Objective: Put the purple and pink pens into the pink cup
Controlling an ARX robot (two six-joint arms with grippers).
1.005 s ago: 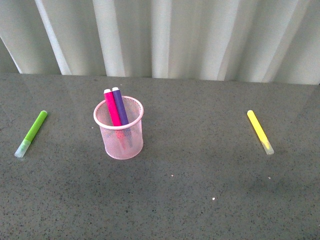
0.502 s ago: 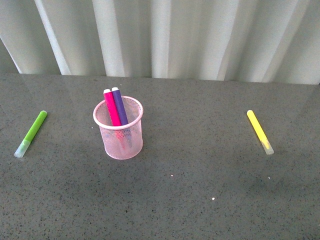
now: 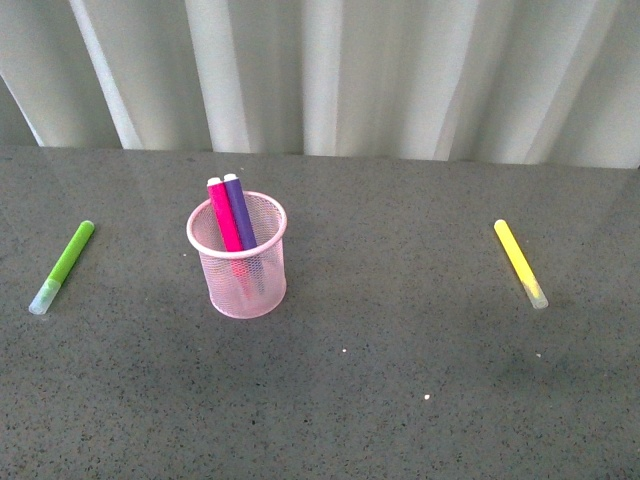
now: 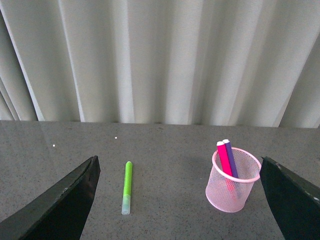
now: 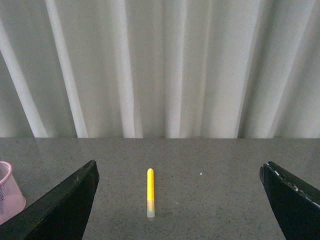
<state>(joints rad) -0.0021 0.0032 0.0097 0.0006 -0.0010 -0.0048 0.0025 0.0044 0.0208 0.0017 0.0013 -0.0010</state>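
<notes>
The pink cup (image 3: 238, 258) stands upright on the grey table, left of centre. The pink pen (image 3: 223, 214) and the purple pen (image 3: 239, 211) stand in it side by side, leaning back, tops above the rim. The left wrist view shows the cup (image 4: 233, 183) with the pink pen (image 4: 224, 157) and purple pen (image 4: 231, 156) inside. My left gripper (image 4: 180, 210) is open and empty, held back from the cup. My right gripper (image 5: 180, 210) is open and empty; the cup's edge (image 5: 7, 192) shows at its view's side. Neither arm shows in the front view.
A lime green marker (image 3: 63, 266) lies on the table (image 3: 400, 350) to the cup's left, also seen in the left wrist view (image 4: 127, 187). A yellow marker (image 3: 520, 262) lies at the right, also in the right wrist view (image 5: 150, 192). A white curtain (image 3: 320, 70) hangs behind the table.
</notes>
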